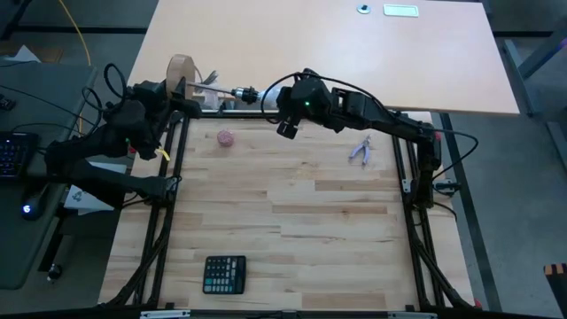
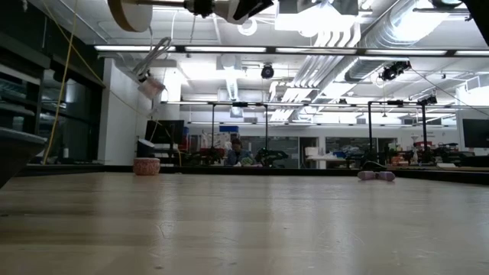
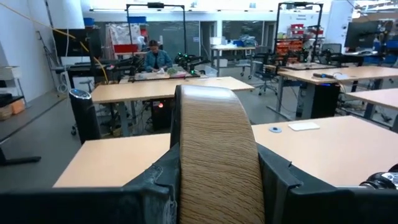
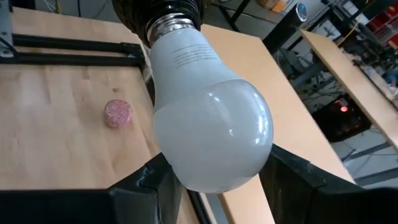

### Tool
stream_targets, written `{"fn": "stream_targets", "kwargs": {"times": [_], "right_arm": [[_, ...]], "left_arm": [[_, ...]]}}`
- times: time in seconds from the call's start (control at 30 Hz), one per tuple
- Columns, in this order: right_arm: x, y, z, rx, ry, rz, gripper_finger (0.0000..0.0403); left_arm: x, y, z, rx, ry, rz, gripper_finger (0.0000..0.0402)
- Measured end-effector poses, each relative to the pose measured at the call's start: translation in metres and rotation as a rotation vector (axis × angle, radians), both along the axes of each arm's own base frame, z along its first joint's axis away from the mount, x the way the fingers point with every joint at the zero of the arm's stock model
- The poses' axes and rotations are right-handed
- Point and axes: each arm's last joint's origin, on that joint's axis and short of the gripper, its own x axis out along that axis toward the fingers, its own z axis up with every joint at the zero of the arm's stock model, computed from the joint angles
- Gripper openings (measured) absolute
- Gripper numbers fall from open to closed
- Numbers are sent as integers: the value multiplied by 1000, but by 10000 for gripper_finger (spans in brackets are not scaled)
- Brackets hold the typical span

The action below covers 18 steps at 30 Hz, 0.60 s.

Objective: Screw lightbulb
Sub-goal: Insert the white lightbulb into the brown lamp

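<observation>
Both arms meet at the far edge of the bench (image 1: pixel 292 230), lifted well above its surface. The left gripper (image 1: pixel 182 86) comes from the left side and its fingers (image 3: pixel 152 186) are closed on the rim of a round wooden disc (image 3: pixel 214 155), which it holds on edge, so the disc faces to the right. From the disc a black socket (image 1: pixel 241 91) points toward the right arm.

The right gripper (image 1: pixel 282 96) comes from the right side. Its fingers (image 4: pixel 146 183) are partly closed around the round white part of the lightbulb (image 4: pixel 208 118), one on each side of the glass. The lightbulb lies horizontal in the air, with its silvery screw base (image 4: pixel 171 23) turned to the left and meeting the black socket. How deep the thread sits inside, I cannot tell.

On the bench below, a small pink round object (image 1: pixel 226 137) lies near the far left. A small metal tool with purple handles (image 1: pixel 361 152) lies to the right, below the right arm. A black calculator (image 1: pixel 224 274) lies at the near edge, well apart from the other things.

In the room behind, a person (image 3: pixel 154 55) sits at a desk.
</observation>
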Motion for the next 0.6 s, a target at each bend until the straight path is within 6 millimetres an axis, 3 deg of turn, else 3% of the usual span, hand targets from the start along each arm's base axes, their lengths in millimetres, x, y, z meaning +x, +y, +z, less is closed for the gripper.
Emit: {"fn": "stream_targets", "kwargs": {"times": [0.6], "right_arm": [[-1, 0, -2, 102, -50, -21, 177]], "left_arm": [[12, 1, -1, -2, -16, 47, 115]]}}
